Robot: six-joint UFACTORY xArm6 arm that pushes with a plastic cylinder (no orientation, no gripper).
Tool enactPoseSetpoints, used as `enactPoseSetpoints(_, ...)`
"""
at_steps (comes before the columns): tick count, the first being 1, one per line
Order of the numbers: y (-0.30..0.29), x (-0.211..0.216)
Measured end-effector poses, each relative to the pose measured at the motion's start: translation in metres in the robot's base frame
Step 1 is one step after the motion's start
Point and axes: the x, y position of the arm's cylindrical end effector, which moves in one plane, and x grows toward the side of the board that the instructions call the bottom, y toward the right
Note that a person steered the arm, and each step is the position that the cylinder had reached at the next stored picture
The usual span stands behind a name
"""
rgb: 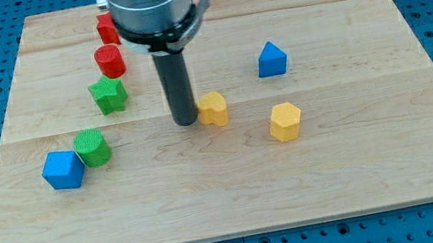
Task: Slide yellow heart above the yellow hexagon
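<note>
Yellow heart (213, 109) on desk (366, 158), up-left of yellow hexagon (285, 121), near it. My tip (186, 121) touches heart's left side. End effector: plain rod, no jaws.

You are looking at a bench (366, 158) of pale wood planks, showing fine grain and a smooth matt finish. The blocks are looking like matt plastic: the yellow heart (213, 109) and yellow hexagon (285, 121) with faint ridges, the green cylinder (92, 148) at lower left clearly ribbed. The rod ending in my tip (186, 123) is showing dull dark, under a brushed grey metal collar (150, 8).
</note>
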Motion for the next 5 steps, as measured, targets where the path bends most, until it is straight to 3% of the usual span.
enactPoseSetpoints(2, 0.053, 0.0)
enactPoseSetpoints(5, 0.085, 0.005)
